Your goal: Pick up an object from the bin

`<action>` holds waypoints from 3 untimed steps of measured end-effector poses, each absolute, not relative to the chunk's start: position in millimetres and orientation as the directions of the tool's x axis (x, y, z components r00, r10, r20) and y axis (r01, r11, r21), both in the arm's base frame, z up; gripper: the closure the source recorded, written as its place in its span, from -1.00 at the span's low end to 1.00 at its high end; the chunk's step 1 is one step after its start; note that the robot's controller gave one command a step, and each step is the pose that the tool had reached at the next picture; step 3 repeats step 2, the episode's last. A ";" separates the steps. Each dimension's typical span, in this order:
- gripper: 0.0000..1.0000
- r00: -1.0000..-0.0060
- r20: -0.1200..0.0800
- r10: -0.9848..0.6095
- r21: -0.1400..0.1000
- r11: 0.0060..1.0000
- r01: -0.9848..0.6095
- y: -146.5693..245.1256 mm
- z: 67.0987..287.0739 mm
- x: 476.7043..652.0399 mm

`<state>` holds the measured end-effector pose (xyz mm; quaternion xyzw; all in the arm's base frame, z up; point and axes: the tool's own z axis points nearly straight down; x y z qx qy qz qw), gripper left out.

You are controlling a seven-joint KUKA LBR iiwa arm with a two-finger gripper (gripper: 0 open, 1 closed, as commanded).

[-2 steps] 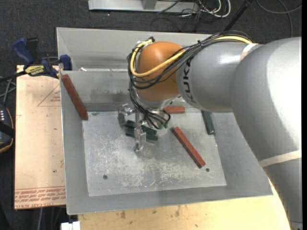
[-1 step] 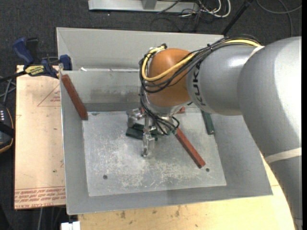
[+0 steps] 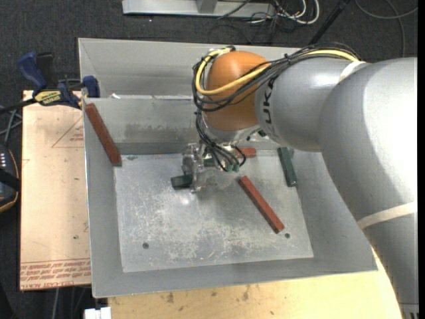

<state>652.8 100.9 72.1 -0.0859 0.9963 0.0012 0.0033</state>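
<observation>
A brown stick (image 3: pixel 101 135) leans against the left wall of the bin (image 3: pixel 212 241). Mid-floor, a small dark block (image 3: pixel 179 181) lies just beside the hand (image 3: pixel 196 176). Whether the hand is spread or pinching I cannot tell. A off-centre closing could shove the block aside. Further right lies another brown stick (image 3: pixel 260 205).

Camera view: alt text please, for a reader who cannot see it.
The arm's pincer is low at the middle of the grey metal bin, beside a small dark block. One long red-brown strip lies on the floor nearby; a second red-brown strip leans on the view's left wall.
</observation>
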 end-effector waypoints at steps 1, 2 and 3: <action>1.00 -0.985 -0.007 -0.171 0.002 0.985 -0.171 100.9 72.0 652.8; 1.00 -0.984 -0.005 -0.177 0.001 0.984 -0.177 85.2 210.3 633.3; 1.00 -0.984 -0.005 -0.177 0.001 0.984 -0.177 85.2 210.3 633.3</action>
